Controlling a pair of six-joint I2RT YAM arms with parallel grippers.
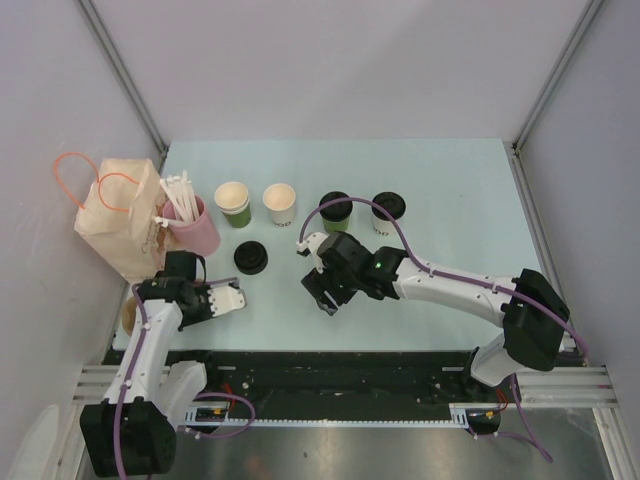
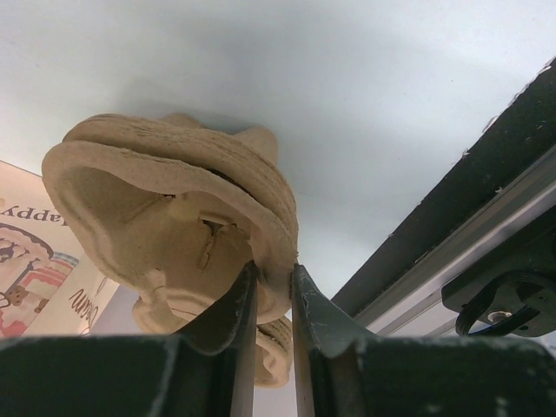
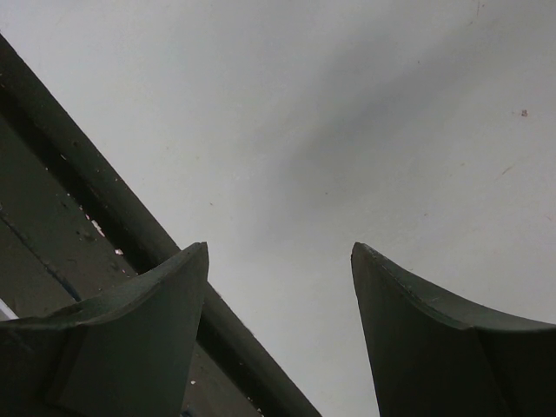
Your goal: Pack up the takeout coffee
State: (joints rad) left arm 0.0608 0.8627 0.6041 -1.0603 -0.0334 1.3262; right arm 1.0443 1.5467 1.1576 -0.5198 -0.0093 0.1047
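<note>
The left end effector (image 2: 274, 269) is narrowed onto the rim of a moulded pulp cup carrier (image 2: 165, 208), with one finger on each side of the beige wall. In the top view this happens at the lower left of the bench (image 1: 450, 180), just below the beige paper bag (image 1: 120, 215) with orange handles. A pink cup of white straws (image 1: 192, 225) stands touching the bag's right side.

The right end effector (image 3: 280, 248) is spread wide and holds nothing. Its wrist view shows only bare bench between the fingers and a dark rail (image 3: 78, 226) at the left. In the top view it sits near the middle of the frame.

Four paper cups stand in a row across the upper middle of the top view. From the left, the green-sided open cup (image 1: 233, 200) and the white-sided open cup (image 1: 280, 203) both show cream insides. Next come the green-sided lidded cup (image 1: 335, 212) and the second lidded cup (image 1: 388, 210), each capped in black. The right end effector is below the green-sided lidded cup and apart from it. A loose black lid (image 1: 250, 257) lies flat on the bench below the two open cups, between the two end effectors and touching neither.
</note>
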